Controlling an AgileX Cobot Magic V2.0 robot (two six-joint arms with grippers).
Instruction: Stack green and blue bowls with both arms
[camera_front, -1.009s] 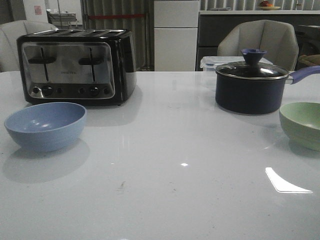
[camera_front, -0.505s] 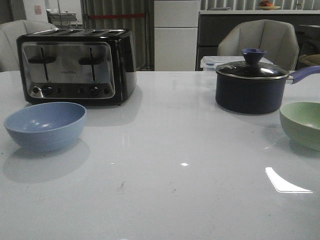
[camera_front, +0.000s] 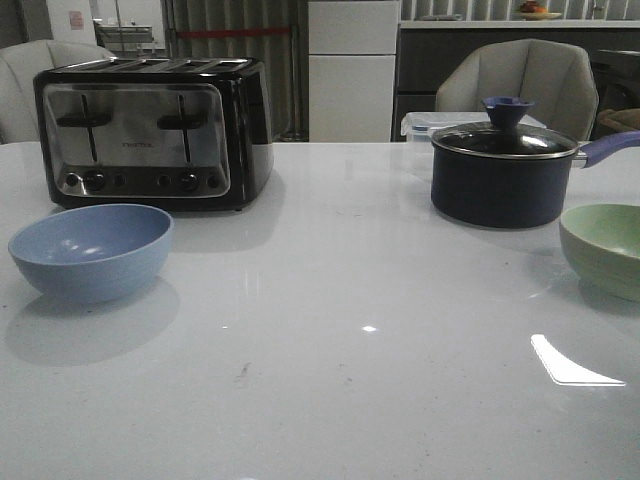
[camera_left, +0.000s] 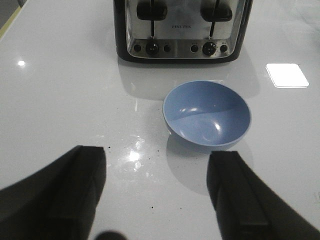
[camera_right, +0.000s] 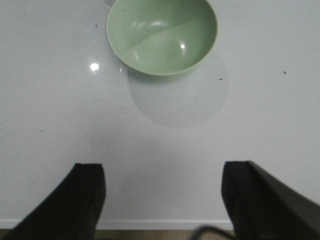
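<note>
The pale blue bowl (camera_front: 92, 250) sits upright on the white table at the left, in front of the toaster. It also shows in the left wrist view (camera_left: 207, 114). The pale green bowl (camera_front: 607, 248) sits at the right edge, partly cut off by the frame. It also shows in the right wrist view (camera_right: 162, 35). My left gripper (camera_left: 157, 172) is open and empty, above the table and short of the blue bowl. My right gripper (camera_right: 162, 187) is open and empty, over the table's near edge, well short of the green bowl. Neither gripper shows in the front view.
A black and steel toaster (camera_front: 155, 130) stands at the back left, just behind the blue bowl. A dark navy lidded saucepan (camera_front: 505, 170) stands at the back right, close to the green bowl. A clear lidded box (camera_front: 420, 125) sits behind the pan. The table edge (camera_right: 160, 223) runs under my right gripper.
</note>
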